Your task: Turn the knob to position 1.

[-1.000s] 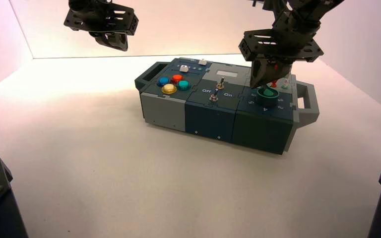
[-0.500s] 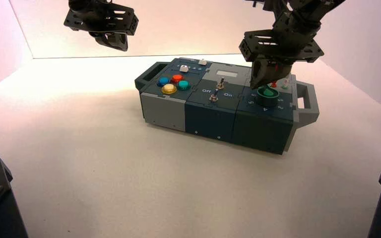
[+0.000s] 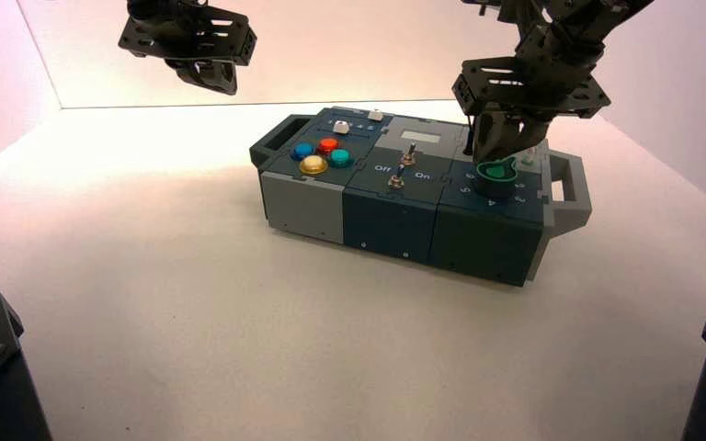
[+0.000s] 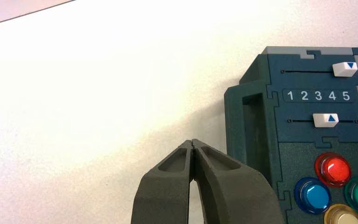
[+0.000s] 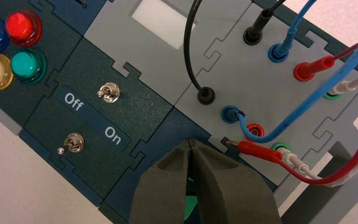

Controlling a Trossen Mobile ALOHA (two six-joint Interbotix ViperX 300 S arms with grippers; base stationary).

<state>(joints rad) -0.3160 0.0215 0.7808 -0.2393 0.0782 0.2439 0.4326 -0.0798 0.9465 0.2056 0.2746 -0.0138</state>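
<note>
The knob (image 3: 495,172), black with a green teardrop cap, sits on the dark blue right end of the box (image 3: 395,220). Its tip points toward the back right. My right gripper (image 3: 494,154) hangs shut just over the knob's back edge, with nothing between its fingers. In the right wrist view this gripper (image 5: 192,143) covers most of the knob (image 5: 190,206), of which only a green sliver shows under the fingers. Position 1 is hidden; only a few dial numerals show at the knob's front. My left gripper (image 3: 210,77) is parked high at the back left, shut (image 4: 192,142).
Two metal toggle switches (image 5: 108,91) (image 5: 73,143) flank an Off/On label. Behind the knob, red, blue and black wires (image 5: 279,156) plug into a grey panel. Coloured push buttons (image 3: 322,156) and two white sliders (image 4: 344,69) (image 4: 325,120) are at the left end, and a handle (image 3: 570,188) at the right.
My right gripper has shifted to the right and slightly back, still shut. The knob's green cap now shows more fully, its tip toward the back right. The left arm has not moved.
</note>
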